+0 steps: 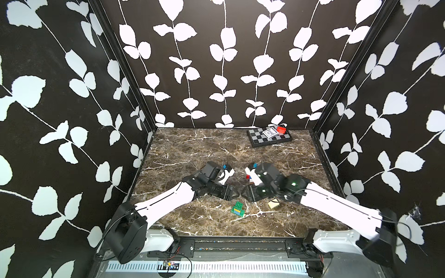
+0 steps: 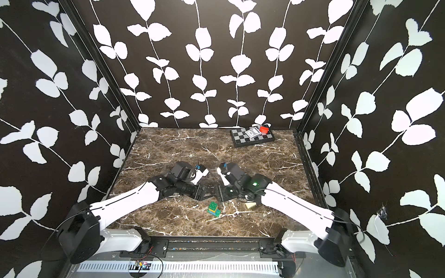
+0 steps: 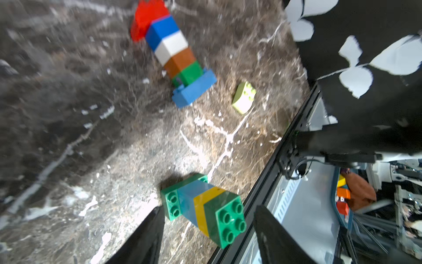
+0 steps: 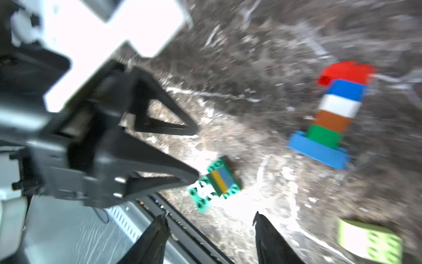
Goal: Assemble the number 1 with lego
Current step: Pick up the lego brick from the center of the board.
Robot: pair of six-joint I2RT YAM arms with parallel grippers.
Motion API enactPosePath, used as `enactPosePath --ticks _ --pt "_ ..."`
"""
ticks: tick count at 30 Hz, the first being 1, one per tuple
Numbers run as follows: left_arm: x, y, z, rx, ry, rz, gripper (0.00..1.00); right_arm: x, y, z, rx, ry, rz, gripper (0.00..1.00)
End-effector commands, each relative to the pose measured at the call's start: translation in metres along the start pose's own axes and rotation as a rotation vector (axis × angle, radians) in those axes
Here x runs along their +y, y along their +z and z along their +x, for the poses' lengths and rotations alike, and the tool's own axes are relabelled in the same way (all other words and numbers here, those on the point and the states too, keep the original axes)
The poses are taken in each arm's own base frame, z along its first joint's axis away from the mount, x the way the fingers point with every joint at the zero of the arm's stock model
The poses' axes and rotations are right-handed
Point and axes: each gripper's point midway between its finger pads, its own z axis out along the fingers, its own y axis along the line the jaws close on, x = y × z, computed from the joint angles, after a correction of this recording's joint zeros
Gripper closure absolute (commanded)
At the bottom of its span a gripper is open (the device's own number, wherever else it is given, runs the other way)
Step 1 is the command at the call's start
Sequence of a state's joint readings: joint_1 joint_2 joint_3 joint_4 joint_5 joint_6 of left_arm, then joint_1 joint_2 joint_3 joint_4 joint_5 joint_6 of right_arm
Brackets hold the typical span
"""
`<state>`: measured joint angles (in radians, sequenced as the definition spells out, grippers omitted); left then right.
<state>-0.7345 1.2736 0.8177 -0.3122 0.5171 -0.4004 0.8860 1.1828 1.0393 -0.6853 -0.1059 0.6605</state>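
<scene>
While both tools stand parted and empty, the lego number lies flat on the worktop (image 3: 114, 160) ahead of them.

Left tool (image 3: 207, 209): fingers about half apart, nothing gripped. A short stack (image 3: 205, 201) of green, light blue, yellow and green stands upright just beyond its fingertips, skewed across the gap, studded end nearest. Right tool (image 4: 210, 216): parted alike, holding nothing; the same short stack (image 4: 214, 180) lies further ahead of it, so the left arm is the nearer. The lego column (image 3: 173, 52) of red, blue, white, orange and green on a long blue base lies well ahead of both tools, its long axis running away from the left one. It already reads as a 1, by my judgement. A loose light-green brick (image 3: 244, 98) sits beside the base, apart from it.
</scene>
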Motion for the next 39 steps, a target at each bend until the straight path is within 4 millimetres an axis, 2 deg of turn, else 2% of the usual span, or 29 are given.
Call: enactPosePath --ticks 1,2,5,8,11,13,18,23,29,34,37,39 --pt "-0.008 -0.016 -0.025 -0.11 0.045 -0.027 0.34 -0.095 -0.009 0.043 0.064 0.199 0.364 0.36" --pt "-0.008 -0.02 -0.03 -0.136 0.055 -0.046 0.34 -0.118 -0.016 0.055 0.074 0.269 0.445 0.36" --pt "0.0 -0.034 -0.042 -0.217 0.069 -0.128 0.34 -0.152 -0.019 0.076 0.059 0.428 0.522 0.35" --pt "0.007 -0.047 -0.049 -0.271 0.072 -0.202 0.34 -0.167 -0.006 0.088 0.04 0.559 0.495 0.34" --pt "0.016 -0.056 -0.05 -0.301 0.063 -0.264 0.33 -0.177 0.013 0.083 0.0 0.669 0.432 0.35" --pt "0.018 -0.06 -0.049 -0.311 0.061 -0.282 0.33 -0.178 0.027 0.07 -0.024 0.706 0.361 0.35" --pt "0.024 -0.064 -0.046 -0.326 0.036 -0.307 0.33 -0.173 0.058 0.046 0.037 0.65 0.216 0.37" --pt "0.026 -0.064 -0.044 -0.335 0.009 -0.302 0.33 -0.17 0.073 0.057 0.168 0.598 0.189 0.4" --pt "0.026 -0.062 -0.046 -0.345 0.004 -0.299 0.33 -0.15 0.071 0.078 0.232 0.61 0.108 0.43" --pt "0.027 -0.052 -0.051 -0.339 -0.006 -0.278 0.33 -0.129 0.068 0.091 0.245 0.616 0.047 0.43" --pt "0.027 -0.048 -0.054 -0.334 -0.005 -0.279 0.33 -0.118 0.064 0.088 0.225 0.591 0.004 0.43" --pt "0.029 -0.048 -0.055 -0.334 -0.005 -0.291 0.33 -0.118 0.055 0.08 0.209 0.524 0.024 0.44"
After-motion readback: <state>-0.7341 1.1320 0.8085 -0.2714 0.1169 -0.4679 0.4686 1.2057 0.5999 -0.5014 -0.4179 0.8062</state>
